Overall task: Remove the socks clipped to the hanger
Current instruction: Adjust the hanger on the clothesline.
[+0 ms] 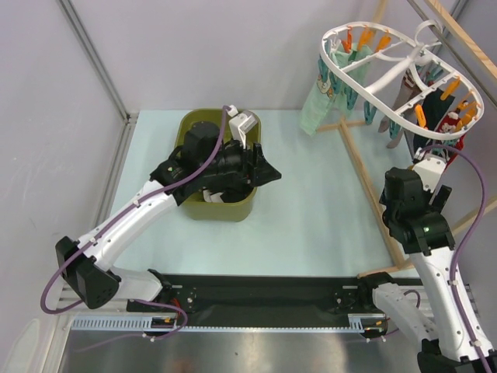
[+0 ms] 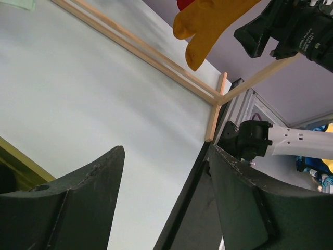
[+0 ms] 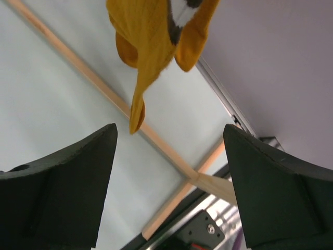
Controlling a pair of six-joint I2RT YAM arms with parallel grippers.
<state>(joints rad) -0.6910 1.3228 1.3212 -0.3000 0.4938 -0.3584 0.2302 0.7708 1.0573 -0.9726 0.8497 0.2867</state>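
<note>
socks: a soft mustard-orange sock (image 3: 145, 47) hangs just above the right gripper (image 3: 169, 156), with a black-and-white patch (image 3: 179, 18) beside it; a pale mint sock (image 1: 317, 105) and a red sock (image 1: 449, 124) hang elsewhere on the frame.
right gripper: jaws spread wide with nothing between them, under the mustard toe.
left gripper (image 2: 166, 172): jaws apart and empty, over the olive-green plastic tub (image 1: 221, 210).
hanger: a large white plastic oval ring (image 1: 373, 105) with orange and teal pegs (image 1: 365, 35), up on the light wooden rack (image 1: 365, 179), far right of the table (image 1: 311, 217).
step in hand: likely reaching for the mustard sock; rise until the fabric sits deep between the fingers, pinch below the peg, then pull straight down so the ring does not swing.
writing: none readable.
</note>
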